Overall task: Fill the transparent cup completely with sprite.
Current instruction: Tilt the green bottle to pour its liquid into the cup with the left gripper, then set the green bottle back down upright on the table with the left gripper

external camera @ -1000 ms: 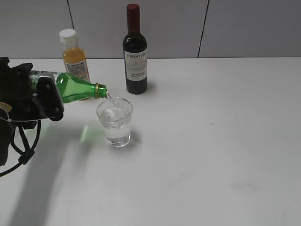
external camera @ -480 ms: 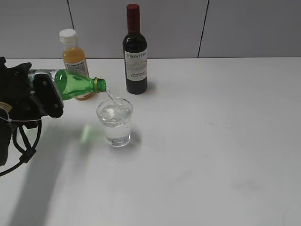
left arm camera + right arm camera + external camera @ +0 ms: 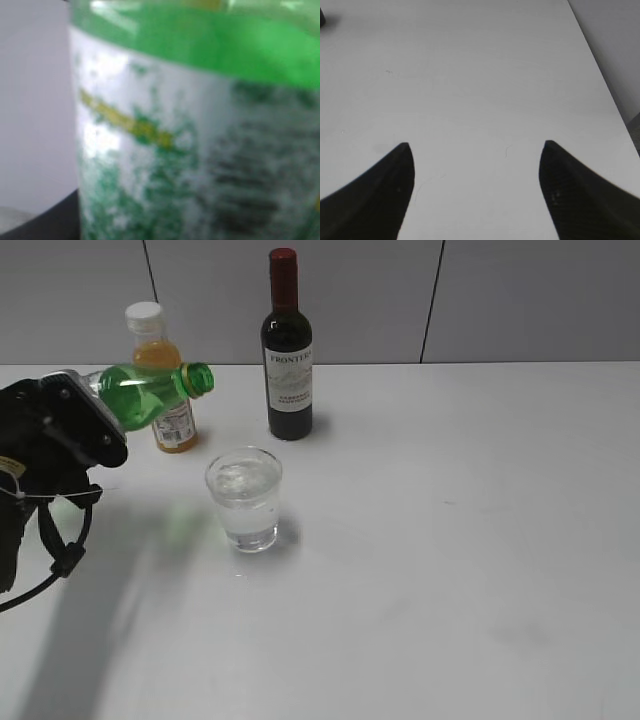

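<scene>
My left hand [image 3: 85, 425] is clamped round the labelled body of the sprite bottle [image 3: 150, 390], neck tipped slightly up, uncapped. If I swing it carelessly, it could dribble onto the counter [image 3: 450, 540] or knock the orange juice bottle [image 3: 165, 390] just behind. The transparent cup [image 3: 244, 498] stands nearly full, right of me. My right hand [image 3: 475, 190] gapes wide, empty.
</scene>
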{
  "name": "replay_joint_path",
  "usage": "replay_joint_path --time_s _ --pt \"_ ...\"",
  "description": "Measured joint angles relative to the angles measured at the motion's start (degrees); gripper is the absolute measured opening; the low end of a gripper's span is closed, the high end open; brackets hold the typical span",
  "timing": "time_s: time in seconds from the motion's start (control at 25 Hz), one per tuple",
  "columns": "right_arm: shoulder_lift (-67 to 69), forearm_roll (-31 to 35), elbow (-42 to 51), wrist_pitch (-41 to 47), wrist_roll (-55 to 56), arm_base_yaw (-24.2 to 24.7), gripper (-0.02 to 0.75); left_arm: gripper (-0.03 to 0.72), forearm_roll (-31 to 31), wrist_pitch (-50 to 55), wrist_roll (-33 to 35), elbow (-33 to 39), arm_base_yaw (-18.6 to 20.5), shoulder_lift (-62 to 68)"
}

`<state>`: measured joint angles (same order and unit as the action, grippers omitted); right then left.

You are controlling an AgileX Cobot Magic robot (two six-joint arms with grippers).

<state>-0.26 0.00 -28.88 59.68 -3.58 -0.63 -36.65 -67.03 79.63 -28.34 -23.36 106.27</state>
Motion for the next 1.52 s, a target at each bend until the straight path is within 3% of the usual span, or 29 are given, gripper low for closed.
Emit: replay_joint_path --time_s 0.24,0.52,0.72,0.88,1.12,1.52 --pt "0.0 0.0 0.0 0.0 -0.1 0.0 0.592 0.443 -0.1 0.0 -18.9 0.0 0.0 0.0" --pt "0.0 0.0 0.0 0.0 0.0 0.0 0.591 0.443 0.5 0.0 -45.8 0.0 1.3 0.0" --pt "0.0 0.0 0.0 0.0 0.0 0.0 0.591 0.443 8.3 0.0 -64.0 0.0 6.2 0.0" --pt "0.0 0.0 0.0 0.0 0.0 0.0 0.592 0.442 14.8 0.0 -74.1 0.0 11.0 0.0" --pt "0.0 0.0 0.0 0.0 -0.1 0.0 0.592 0.442 21.2 -0.4 -80.1 -1.8 16.3 1.2" --pt "0.0 0.0 0.0 0.0 0.0 0.0 0.591 0.441 24.6 -0.4 -80.6 -8.7 16.6 9.6"
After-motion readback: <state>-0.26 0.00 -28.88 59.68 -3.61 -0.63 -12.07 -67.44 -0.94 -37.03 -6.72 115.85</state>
